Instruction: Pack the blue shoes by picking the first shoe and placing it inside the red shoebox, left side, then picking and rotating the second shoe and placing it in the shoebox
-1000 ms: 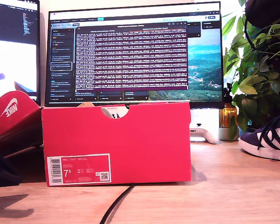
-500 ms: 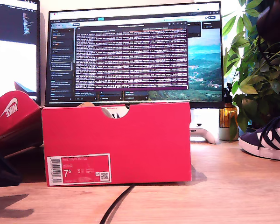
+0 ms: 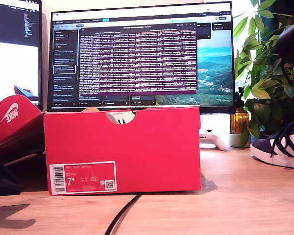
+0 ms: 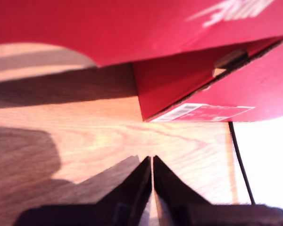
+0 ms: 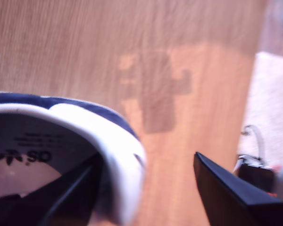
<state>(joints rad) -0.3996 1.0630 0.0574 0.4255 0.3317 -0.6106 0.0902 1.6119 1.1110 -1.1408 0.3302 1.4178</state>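
Second wrist view: my second gripper [image 5: 146,188] is spread wide, one finger reaching into the mouth of a blue shoe [image 5: 61,141], the other finger clear of it over bare wood. The white-lined collar sits between the fingers, so the shoe lies directly at this gripper, nearer one finger than the other. Nothing is pinched yet. Picture is blurred; I cannot tell the shoe's long axis from here, nor whether a finger touches the lining.

Shoe: dark navy upper, white collar lining, pale insole with dark printed logo.

My first gripper [image 4: 152,162] has its fingers pressed together, empty, low over the table [image 4: 108,136]. The red shoebox [image 4: 179,89] stands ahead of it, near, with its loose lid overhanging.

Exterior view shows the shoebox [image 3: 122,149] upright at centre, a striped blue shoe [image 3: 281,147] on the table well apart toward the exterior view's right.

Judgement: my second gripper is the nearer one for the pick; closing on the collar looks like the next need.
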